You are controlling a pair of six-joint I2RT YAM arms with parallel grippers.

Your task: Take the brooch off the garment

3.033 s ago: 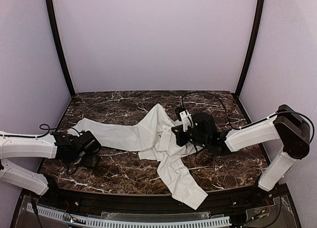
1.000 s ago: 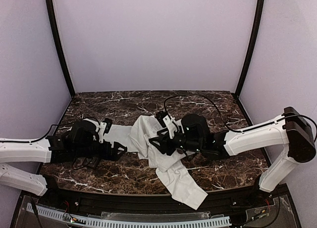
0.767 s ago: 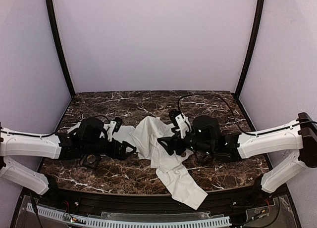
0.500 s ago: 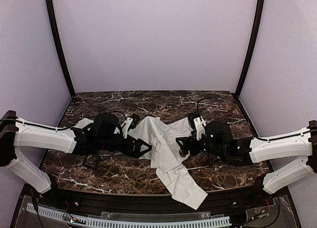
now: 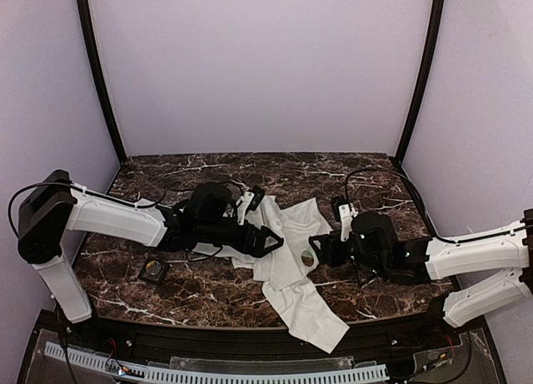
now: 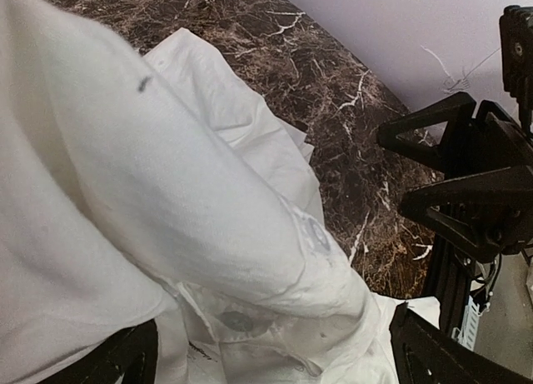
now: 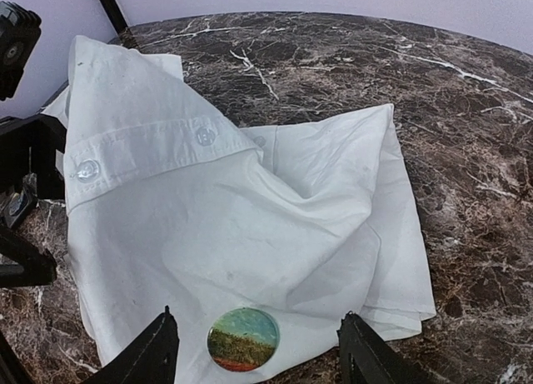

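The right pincer (image 7: 256, 338) has its jaws apart, one on either side of the brooch (image 7: 243, 339), and neither touches it. The brooch is a round disc, greenish above and reddish-brown below, lying on the near fold of the white shirt (image 7: 250, 226). Farther up that fold, two buttons (image 7: 205, 136) sit on a placket. Opposite, the left pincer (image 5: 268, 241) gapes wide with a bulge of shirt between its jaws. The shirt lies crumpled on the dark marble bench (image 5: 208, 284). A small black tray (image 5: 153, 270) sits well apart to the left.
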